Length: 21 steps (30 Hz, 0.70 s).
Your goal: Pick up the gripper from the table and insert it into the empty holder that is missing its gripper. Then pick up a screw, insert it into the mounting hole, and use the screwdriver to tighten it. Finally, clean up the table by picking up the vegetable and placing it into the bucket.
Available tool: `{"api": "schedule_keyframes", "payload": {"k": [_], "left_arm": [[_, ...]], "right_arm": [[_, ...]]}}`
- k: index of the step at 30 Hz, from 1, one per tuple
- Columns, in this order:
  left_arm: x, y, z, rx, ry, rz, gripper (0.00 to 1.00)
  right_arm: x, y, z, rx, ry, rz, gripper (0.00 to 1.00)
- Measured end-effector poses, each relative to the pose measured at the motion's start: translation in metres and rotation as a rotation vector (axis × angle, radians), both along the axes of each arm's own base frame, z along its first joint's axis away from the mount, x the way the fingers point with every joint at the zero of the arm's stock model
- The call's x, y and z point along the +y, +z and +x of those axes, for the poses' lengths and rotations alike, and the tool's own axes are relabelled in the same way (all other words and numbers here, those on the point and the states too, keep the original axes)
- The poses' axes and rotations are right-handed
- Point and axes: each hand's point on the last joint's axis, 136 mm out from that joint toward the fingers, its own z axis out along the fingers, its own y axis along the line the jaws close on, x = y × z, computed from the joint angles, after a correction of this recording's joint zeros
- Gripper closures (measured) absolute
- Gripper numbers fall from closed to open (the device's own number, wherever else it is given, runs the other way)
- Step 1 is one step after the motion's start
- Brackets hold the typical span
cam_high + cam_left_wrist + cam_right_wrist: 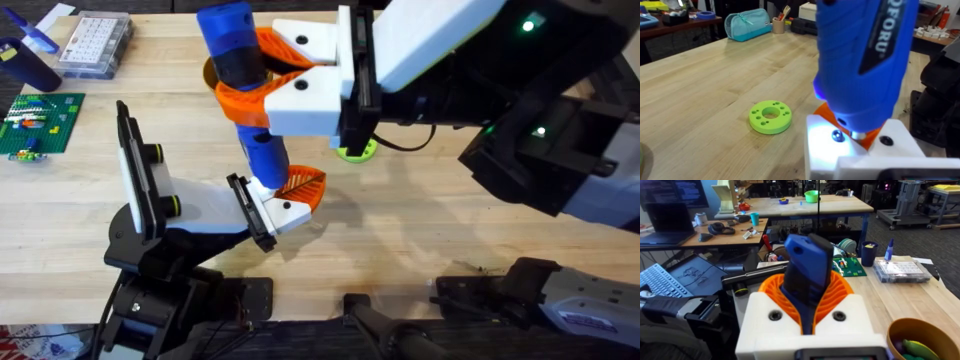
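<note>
Overhead shows your right pincer [262,75] clamped on the screwdriver [245,85], tip down at the gripper [297,192] seated on the holder [205,215]; left pincer's state you cannot tell.

1. A light wooden table [450,225] is seen, with visible grain.
2. Behind it, another wooden workbench [805,202] is placed.
3. A grey floor [920,240] is seen beside it.

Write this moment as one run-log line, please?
step: tightening screw | right claw: shut on thick bright-blue cylindrical screwdriver | tip: at small orange ribbed gripper on white angled holder
</note>
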Motion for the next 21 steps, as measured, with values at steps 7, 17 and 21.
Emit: {"api": "schedule_keyframes", "payload": {"k": [7,17,21], "left_arm": [[0.0,0.0,0.0,0.003,0.001,0.0,0.988],[0.0,0.0,0.0,0.003,0.0,0.0,0.988],[0.0,0.0,0.0,0.003,0.0,0.0,0.988]], "right_arm": [[0.001,0.003,0.0,-0.026,0.008,0.026,0.926],[-0.02,0.036,0.004,-0.122,-0.037,0.114,0.924],[-0.033,0.053,0.002,-0.165,-0.059,0.15,0.925]]}}
